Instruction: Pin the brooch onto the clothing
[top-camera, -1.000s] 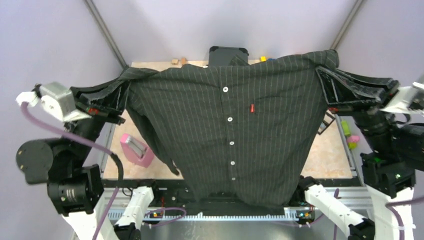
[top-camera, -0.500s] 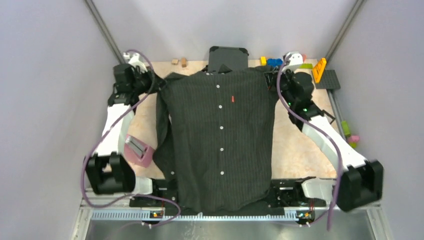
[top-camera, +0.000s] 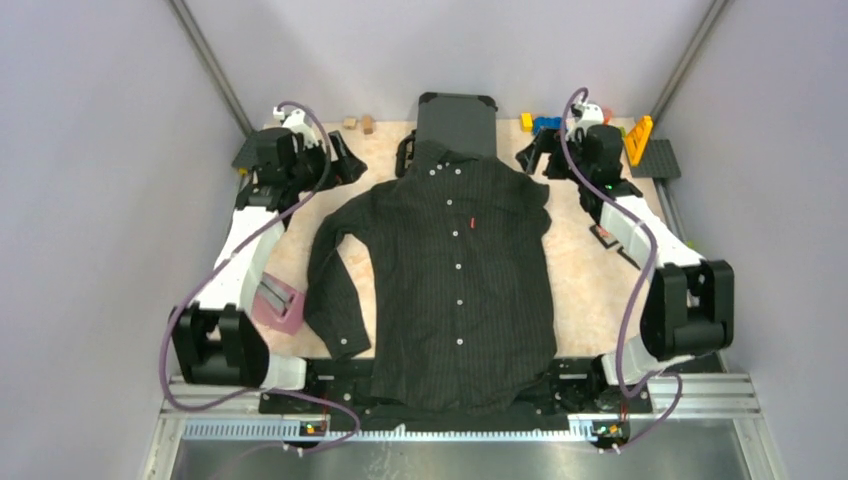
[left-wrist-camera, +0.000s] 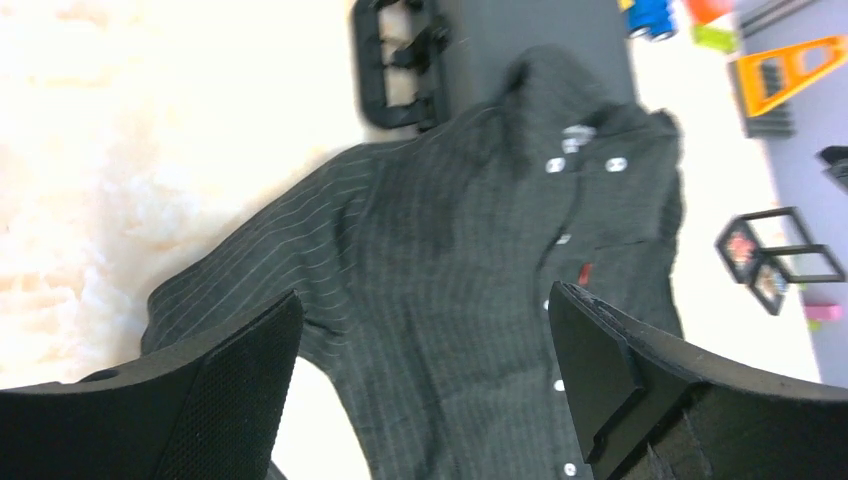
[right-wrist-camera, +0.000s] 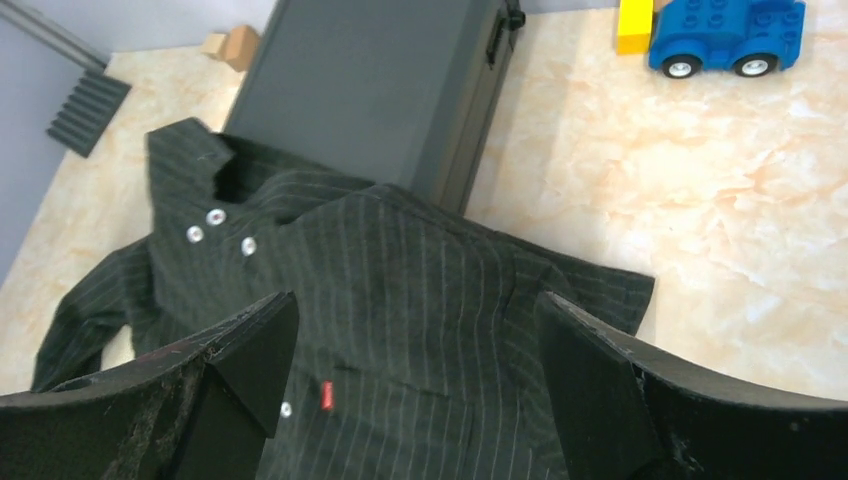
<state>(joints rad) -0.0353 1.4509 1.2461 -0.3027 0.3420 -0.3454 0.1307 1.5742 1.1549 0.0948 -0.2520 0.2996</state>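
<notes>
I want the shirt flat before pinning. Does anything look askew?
Yes. The shirt overlaps the dark suitcase at its collar end, and its hem hangs past the near edge of the table. Only one sleeve shows, bent alongside the body; the other is hidden, perhaps folded under.

Lowered shirt (top-camera: 455, 270) from stretched hold high near the top camera down onto table (top-camera: 590, 290). Opened left gripper (left-wrist-camera: 420, 320) and right gripper (right-wrist-camera: 415, 310) wide at the shoulders; backed both off the cloth toward the far corners. Left shirt lying flat, buttons up, collar at the near edge of suitcase (top-camera: 457, 118). Let one sleeve (top-camera: 330, 280) fall out to the left, bent at the elbow. Brought both arms from raised poses to low reaches along the table sides.
</notes>
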